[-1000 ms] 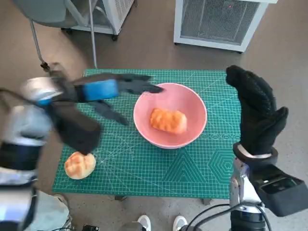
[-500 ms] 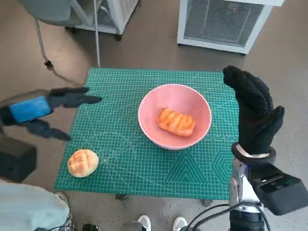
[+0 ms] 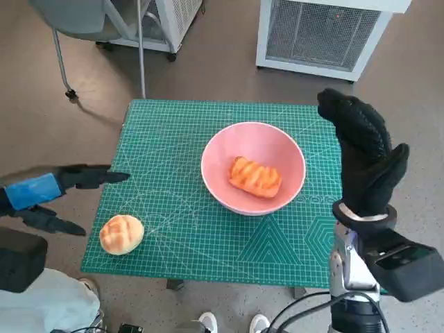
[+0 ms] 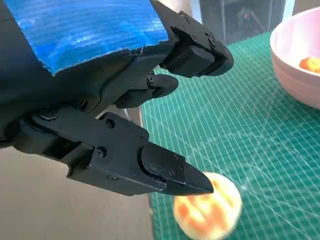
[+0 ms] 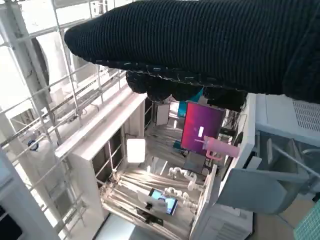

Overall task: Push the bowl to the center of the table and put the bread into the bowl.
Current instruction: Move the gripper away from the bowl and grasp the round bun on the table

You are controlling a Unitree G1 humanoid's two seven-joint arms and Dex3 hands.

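Note:
A pink bowl (image 3: 281,149) stands near the middle of the green cutting mat (image 3: 180,139), and a long orange bread (image 3: 255,176) lies inside it. A round bun (image 3: 121,234) rests on the mat's front left corner; the left wrist view shows the bun (image 4: 207,211) below my fingers (image 4: 150,165) and the bowl (image 4: 295,60). My left hand (image 3: 48,191) hovers open off the mat's left edge, fingers spread, holding nothing. My right hand (image 3: 364,156) stands upright at the mat's right edge, beside the bowl, fingers curled and empty.
A white slatted unit (image 3: 322,31) stands on the floor behind the table. A chair leg and a thin pole (image 3: 141,48) rise at the back left. White shoes (image 3: 208,321) show below the table's front edge.
My left hand has pulled back from beside the bowl, leftward across the mat, to beyond its left edge. The bowl, both breads and my right hand stay roughly where they were.

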